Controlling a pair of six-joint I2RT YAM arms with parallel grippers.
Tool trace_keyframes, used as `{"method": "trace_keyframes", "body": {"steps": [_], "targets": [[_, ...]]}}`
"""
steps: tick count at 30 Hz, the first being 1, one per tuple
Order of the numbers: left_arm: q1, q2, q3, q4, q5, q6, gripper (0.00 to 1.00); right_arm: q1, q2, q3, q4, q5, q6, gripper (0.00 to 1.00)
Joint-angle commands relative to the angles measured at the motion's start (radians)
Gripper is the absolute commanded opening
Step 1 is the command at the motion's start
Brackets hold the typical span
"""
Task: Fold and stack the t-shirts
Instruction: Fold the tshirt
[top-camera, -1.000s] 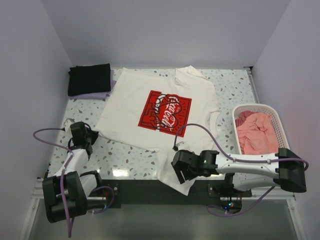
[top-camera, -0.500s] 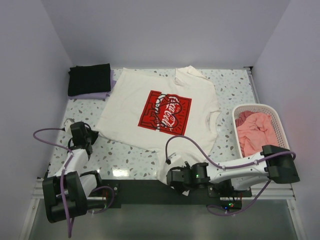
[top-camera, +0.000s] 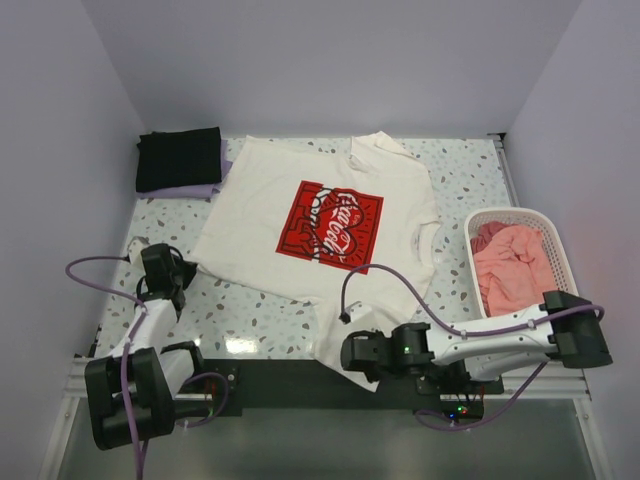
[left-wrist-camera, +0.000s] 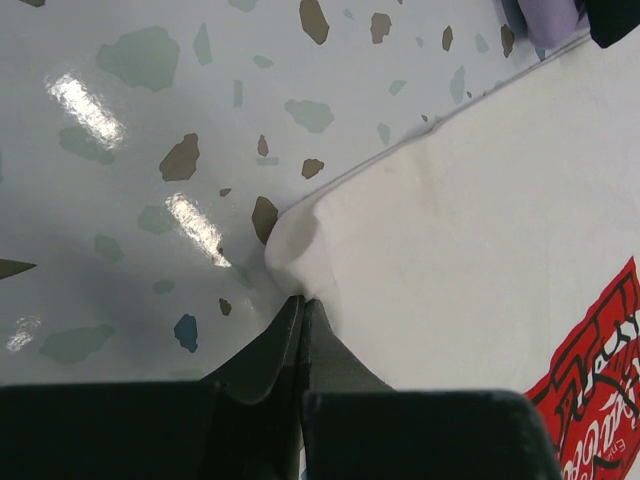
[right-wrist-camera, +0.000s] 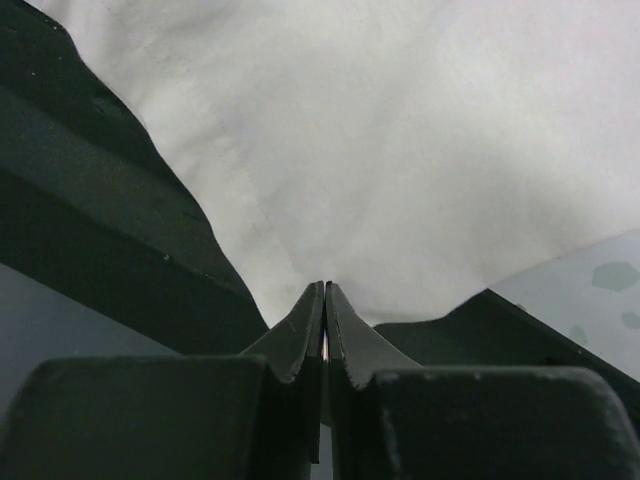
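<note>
Four shirts in view, one being worked.

- Far-left corner of the surface (top-camera: 250, 315): black shirt (top-camera: 178, 158) folded, lying on the lavender shirt (top-camera: 200, 190).
- Left pincer (top-camera: 180, 270): fingers pressed together at the cream shirt's (top-camera: 270, 220) near-left corner. In the left wrist view it appears to nip the cloth edge there.
- Cream shirt: spread flat mid-surface, red print up, collar right. Its long axis runs left to right and is skewed. The near sleeve hangs over the front edge of the surface.
- Right pincer (top-camera: 350, 355): closed on that overhanging sleeve. In the right wrist view the cloth runs straight into the shut tips.
- Right side: basket (top-camera: 505, 212) holding the crumpled pink shirt (top-camera: 515, 265), well apart from the work.

Judgement: the shirt body lies away from both pincers, toward the far side. The two held points are at uneven depth, the right one nearer the bases. Any fold toward the collar needs that skew squared first.
</note>
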Motion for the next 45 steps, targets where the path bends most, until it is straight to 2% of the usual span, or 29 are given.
{"method": "trace_keyframes", "body": {"steps": [1,5,7,10,11,13,15,21,29,33,40,45], "targets": [[-0.011,-0.040,0.009,-0.004,-0.059,0.002,0.00,0.007,-0.083,0.042,-0.127,0.053,0.057,0.04],[-0.013,-0.094,0.019,-0.064,-0.105,0.002,0.00,0.007,-0.212,0.033,-0.188,0.028,0.083,0.01],[-0.014,-0.114,0.012,-0.099,-0.119,0.004,0.00,0.007,-0.250,0.012,-0.187,0.010,0.074,0.03],[-0.014,-0.129,-0.006,-0.087,-0.125,0.007,0.00,0.010,-0.264,-0.013,-0.117,0.007,0.036,0.23],[-0.014,-0.124,-0.011,-0.082,-0.125,0.007,0.00,0.010,-0.252,-0.014,-0.095,0.010,0.025,0.32],[-0.014,-0.117,-0.009,-0.084,-0.125,0.010,0.00,0.013,-0.193,-0.008,-0.049,0.032,0.002,0.38],[-0.014,-0.111,-0.004,-0.085,-0.121,0.011,0.00,0.017,-0.157,-0.010,-0.047,0.066,0.023,0.40],[-0.014,-0.132,-0.017,-0.084,-0.114,0.014,0.00,0.015,-0.203,-0.062,-0.216,0.233,0.436,0.55],[-0.013,-0.114,-0.031,-0.046,-0.091,0.016,0.00,0.015,-0.373,-0.188,-0.207,0.192,0.618,0.55],[-0.013,-0.111,-0.037,-0.029,-0.078,0.011,0.00,0.015,-0.322,-0.211,-0.146,0.119,0.580,0.54],[-0.013,-0.104,-0.038,-0.021,-0.068,0.013,0.00,0.013,-0.258,-0.198,-0.107,0.105,0.563,0.53],[-0.014,-0.098,-0.040,-0.010,-0.059,0.011,0.00,-0.037,-0.274,-0.263,0.037,0.037,0.511,0.51]]}}
